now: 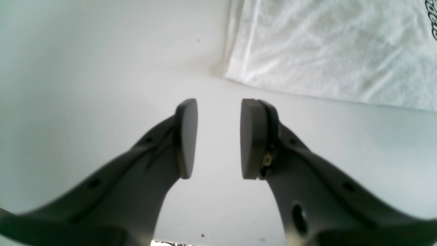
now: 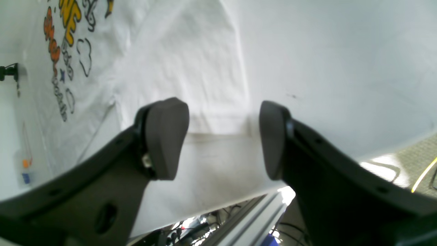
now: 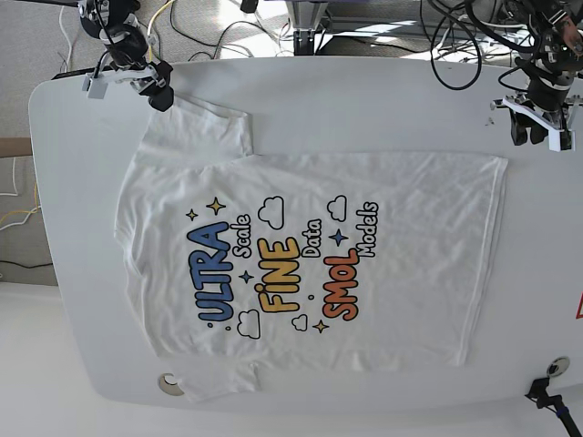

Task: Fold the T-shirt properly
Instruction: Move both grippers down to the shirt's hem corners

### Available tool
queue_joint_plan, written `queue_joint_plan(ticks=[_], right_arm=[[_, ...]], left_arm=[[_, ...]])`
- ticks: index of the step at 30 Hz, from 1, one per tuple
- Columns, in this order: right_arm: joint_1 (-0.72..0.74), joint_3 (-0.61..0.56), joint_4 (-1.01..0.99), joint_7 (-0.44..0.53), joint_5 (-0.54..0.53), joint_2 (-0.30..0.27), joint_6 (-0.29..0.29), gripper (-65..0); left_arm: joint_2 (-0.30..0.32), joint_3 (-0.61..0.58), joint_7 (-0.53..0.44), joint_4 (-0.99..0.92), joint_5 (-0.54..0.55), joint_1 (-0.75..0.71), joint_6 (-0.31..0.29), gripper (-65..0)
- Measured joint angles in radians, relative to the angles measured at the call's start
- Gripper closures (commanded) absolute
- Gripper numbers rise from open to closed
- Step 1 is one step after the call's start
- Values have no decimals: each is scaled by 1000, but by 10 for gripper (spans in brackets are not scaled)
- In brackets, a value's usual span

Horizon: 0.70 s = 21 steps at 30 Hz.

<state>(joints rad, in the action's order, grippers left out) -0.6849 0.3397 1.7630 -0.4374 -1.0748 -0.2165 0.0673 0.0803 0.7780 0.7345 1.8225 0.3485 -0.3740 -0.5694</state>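
Note:
The white T-shirt (image 3: 410, 237) lies flat and print-up on the white table (image 3: 364, 100), neck to the left and hem to the right. My left gripper (image 3: 540, 132) is open and empty above the table, just beyond the hem's far right corner. In the left wrist view the left gripper (image 1: 218, 140) hovers over bare table, short of that corner of the T-shirt (image 1: 324, 51). My right gripper (image 3: 157, 89) is open and empty at the far left sleeve. In the right wrist view the right gripper (image 2: 222, 140) stands at the sleeve's (image 2: 191, 68) end.
Cables (image 3: 455, 36) lie behind the table's far edge. A round fitting (image 3: 168, 383) sits by the near edge, partly under the near sleeve. A black clamp (image 3: 547, 393) is at the near right corner. An aluminium frame rail (image 2: 245, 212) shows below the table edge.

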Motion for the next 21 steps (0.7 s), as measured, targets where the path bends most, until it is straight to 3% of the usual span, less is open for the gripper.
queue_joint_plan(ticks=[3, 16, 18, 21], right_arm=[[0, 0, -16, 7, -3, -4, 31, -356], [55, -67, -23, 5, -2, -2, 26, -342], [59, -67, -23, 2, -3, -2, 27, -263], [72, -66, -26, -11, 6, -3, 9, -53]], left_arm=[[1, 0, -1, 0, 0, 0, 0, -197], [4, 1, -1, 0, 0, 0, 0, -197], [4, 1, -1, 0, 0, -1, 0, -197], [4, 1, -1, 0, 0, 0, 0, -197]])
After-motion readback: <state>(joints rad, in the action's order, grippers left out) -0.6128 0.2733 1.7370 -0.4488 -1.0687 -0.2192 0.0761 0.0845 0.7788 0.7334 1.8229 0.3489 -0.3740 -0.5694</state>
